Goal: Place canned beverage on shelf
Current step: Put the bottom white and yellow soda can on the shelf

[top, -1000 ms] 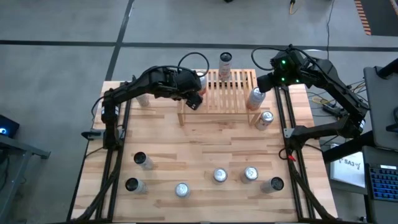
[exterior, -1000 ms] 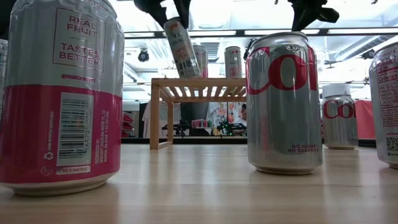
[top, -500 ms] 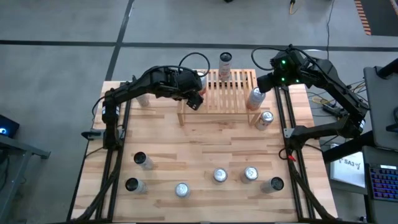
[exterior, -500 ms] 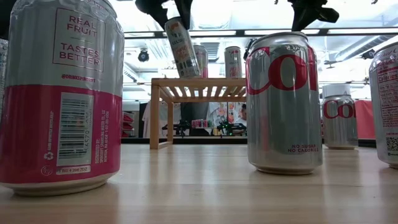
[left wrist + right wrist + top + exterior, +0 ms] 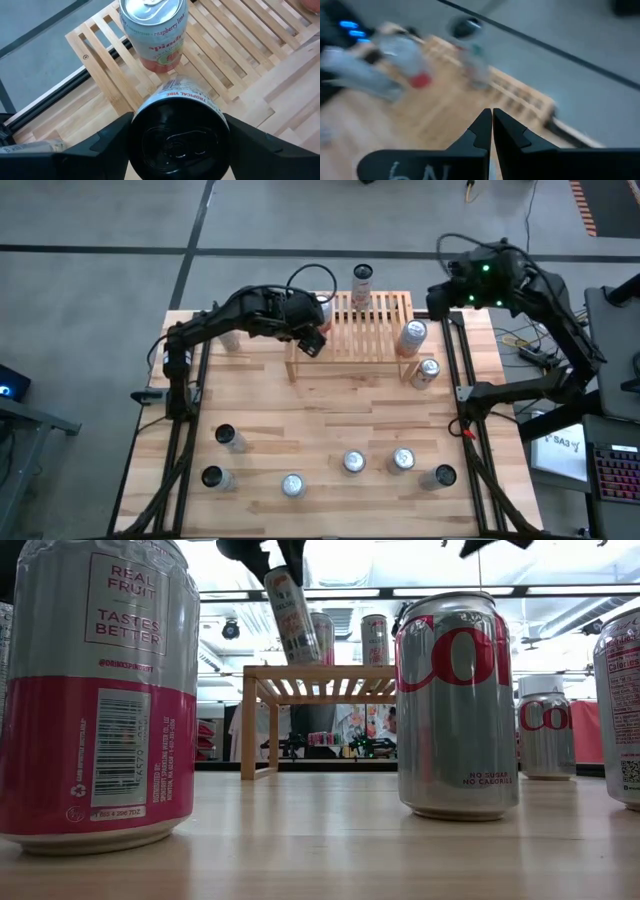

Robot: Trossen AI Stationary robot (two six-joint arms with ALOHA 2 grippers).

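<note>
The left gripper [image 5: 177, 145] clasps a slim silver can with pink fruit print [image 5: 291, 616], tilted above the left end of the low light-wood slatted shelf [image 5: 372, 330], beside an upright raspberry-lime can [image 5: 153, 31]. The right gripper [image 5: 491, 125], jaws pressed together and empty, hovers beyond the shelf's right end.

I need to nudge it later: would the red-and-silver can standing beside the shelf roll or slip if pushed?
The can stands upright on the table, so it would probably slide if pushed gently. Its smooth metal skin looks slippery. It could tip, being upright.
</note>
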